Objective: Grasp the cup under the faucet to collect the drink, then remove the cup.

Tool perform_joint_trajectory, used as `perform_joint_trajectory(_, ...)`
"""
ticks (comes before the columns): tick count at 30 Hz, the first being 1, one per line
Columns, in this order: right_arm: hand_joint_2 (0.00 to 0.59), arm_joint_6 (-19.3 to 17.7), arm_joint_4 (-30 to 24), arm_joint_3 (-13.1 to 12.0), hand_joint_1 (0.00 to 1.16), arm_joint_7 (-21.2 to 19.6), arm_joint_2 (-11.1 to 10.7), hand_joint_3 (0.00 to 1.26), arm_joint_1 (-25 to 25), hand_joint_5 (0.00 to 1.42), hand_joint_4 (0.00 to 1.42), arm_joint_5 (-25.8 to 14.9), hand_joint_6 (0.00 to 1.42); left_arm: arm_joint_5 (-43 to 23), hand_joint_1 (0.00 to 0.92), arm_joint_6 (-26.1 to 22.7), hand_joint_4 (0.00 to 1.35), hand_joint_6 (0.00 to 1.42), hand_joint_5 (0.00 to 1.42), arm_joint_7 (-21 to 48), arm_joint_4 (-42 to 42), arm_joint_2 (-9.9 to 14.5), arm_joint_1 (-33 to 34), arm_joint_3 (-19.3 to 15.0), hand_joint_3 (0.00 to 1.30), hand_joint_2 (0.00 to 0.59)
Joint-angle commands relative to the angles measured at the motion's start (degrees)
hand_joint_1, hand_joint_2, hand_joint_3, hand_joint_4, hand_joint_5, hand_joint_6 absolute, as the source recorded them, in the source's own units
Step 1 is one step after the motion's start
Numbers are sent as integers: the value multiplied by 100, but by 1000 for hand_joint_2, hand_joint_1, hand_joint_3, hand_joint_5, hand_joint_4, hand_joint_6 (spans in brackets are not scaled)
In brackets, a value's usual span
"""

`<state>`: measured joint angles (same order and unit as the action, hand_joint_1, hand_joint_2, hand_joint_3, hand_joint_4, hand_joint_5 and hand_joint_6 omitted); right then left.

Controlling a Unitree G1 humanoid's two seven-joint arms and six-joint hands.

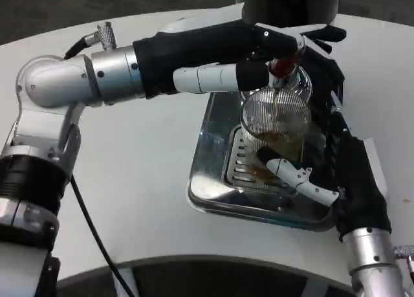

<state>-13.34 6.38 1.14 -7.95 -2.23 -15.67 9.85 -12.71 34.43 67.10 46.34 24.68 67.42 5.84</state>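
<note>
A white counter [142, 180] carries a shiny metal drip tray [210, 180] near its far right edge, with the dark base of a drink dispenser [284, 2] at the far edge above it; the left arm reaches across from the left edge, and the left robot hand [226, 48] has its fingers pressed on the red faucet lever [284, 65], spread rather than closed on it; a ribbed clear cup [275, 119] stands on the tray's slotted grate directly under the faucet, brown drink streaming in and pooled in its lower part; the right robot hand [336, 174] wraps the cup from the right, fingers curled round its lower wall, seemingly clamped on it. The risks, judged from this: drawing the cup away while the lever is pressed would pour drink onto the tray; holding the lever too long would overfill it; a loose grip on wet ribbed glass could let it slip or tip.
</note>
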Motion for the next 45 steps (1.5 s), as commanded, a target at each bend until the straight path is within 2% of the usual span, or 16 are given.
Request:
perform_joint_trajectory(1,151,-155,123,58,866,-37,57,62,-77,106,74,30,181,453,0,-107,20,0,60,257,-3,4,-366,348,372,19)
perform_joint_trajectory(30,151,-133,608,298,864,-46,-7,53,-472,110,74,264,180,458,0,-177,21,0,71,110,-167,100,-435,427,381,19)
perform_joint_trajectory(40,151,-63,838,283,865,-166,2,52,-652,123,82,337,180,420,0,-219,30,0,71,60,-216,152,-497,396,389,19)
perform_joint_trajectory(45,155,-81,929,245,865,-310,8,94,-711,237,178,397,242,373,0,-294,31,0,72,38,-221,160,-527,364,393,20)
